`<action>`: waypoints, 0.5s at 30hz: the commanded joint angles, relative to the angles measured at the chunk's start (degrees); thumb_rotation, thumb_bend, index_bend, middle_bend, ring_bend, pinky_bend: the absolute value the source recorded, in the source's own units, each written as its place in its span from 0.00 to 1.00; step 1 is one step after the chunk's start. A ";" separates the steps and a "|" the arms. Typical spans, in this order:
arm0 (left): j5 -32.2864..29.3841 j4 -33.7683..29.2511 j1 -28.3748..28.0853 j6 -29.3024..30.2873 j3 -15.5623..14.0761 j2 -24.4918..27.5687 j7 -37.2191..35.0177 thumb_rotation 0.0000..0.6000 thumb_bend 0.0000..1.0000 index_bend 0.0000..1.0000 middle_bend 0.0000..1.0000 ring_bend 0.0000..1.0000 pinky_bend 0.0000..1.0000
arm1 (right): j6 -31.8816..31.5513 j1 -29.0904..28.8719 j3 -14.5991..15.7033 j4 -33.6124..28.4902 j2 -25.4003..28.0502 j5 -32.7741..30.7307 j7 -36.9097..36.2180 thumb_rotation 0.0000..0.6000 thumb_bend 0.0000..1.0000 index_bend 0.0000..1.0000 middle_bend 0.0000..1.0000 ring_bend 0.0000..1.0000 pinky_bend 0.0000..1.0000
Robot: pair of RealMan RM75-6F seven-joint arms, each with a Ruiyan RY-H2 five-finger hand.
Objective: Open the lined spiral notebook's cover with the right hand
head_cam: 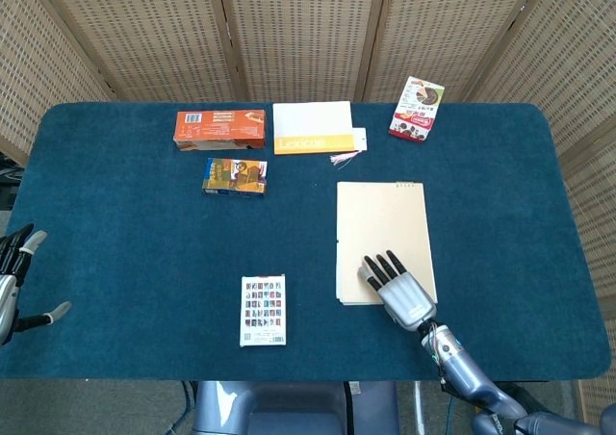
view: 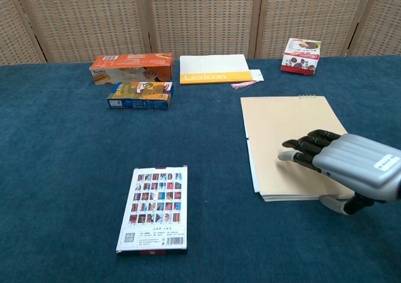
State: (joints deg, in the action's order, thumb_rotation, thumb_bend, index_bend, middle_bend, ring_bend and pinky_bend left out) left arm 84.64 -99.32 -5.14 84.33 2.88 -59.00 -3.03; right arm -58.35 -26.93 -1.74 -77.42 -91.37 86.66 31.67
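The spiral notebook (head_cam: 383,233) (view: 288,136) lies flat with its tan cover closed, on the right half of the blue table, its wire binding along the far edge. My right hand (head_cam: 397,288) (view: 341,165) rests palm down on the notebook's near right corner, fingers stretched toward the left edge, holding nothing. Its thumb hangs below the near edge in the chest view. My left hand (head_cam: 14,286) shows only at the far left edge of the head view, fingers apart and empty.
A picture-covered card box (head_cam: 263,310) (view: 153,208) lies near the front, left of the notebook. At the back stand an orange box (head_cam: 219,129), a small colourful box (head_cam: 235,176), a white and orange Lexicon book (head_cam: 313,127) and a snack packet (head_cam: 417,109).
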 commanded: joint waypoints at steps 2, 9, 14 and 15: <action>-0.01 0.00 0.01 0.04 0.02 -0.01 0.01 1.00 0.00 0.00 0.00 0.00 0.00 | 0.40 -0.29 -0.25 0.79 -0.63 -1.24 1.20 1.00 0.46 0.00 0.00 0.00 0.00; -0.11 0.01 0.02 0.06 0.09 0.12 -0.31 1.00 0.00 0.00 0.00 0.00 0.00 | -0.12 -0.74 -0.93 1.32 -1.44 -2.84 3.70 1.00 0.51 0.00 0.01 0.00 0.00; -0.17 0.00 -0.03 -0.04 0.11 0.17 -0.35 1.00 0.00 0.00 0.00 0.00 0.00 | -3.18 -1.19 -1.43 4.31 -3.24 -1.10 4.39 1.00 0.53 0.00 0.11 0.09 0.09; -0.17 -0.02 -0.03 -0.03 0.12 0.18 -0.34 1.00 0.00 0.00 0.00 0.00 0.00 | -3.59 -1.27 -1.52 4.76 -3.48 -0.85 4.42 1.00 0.54 0.00 0.12 0.10 0.10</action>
State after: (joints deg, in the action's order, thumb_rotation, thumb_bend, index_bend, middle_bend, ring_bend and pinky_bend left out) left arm 84.47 -99.34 -5.18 84.31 3.01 -58.82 -3.37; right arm -61.26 -28.00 -3.05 -73.35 -94.31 85.28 35.92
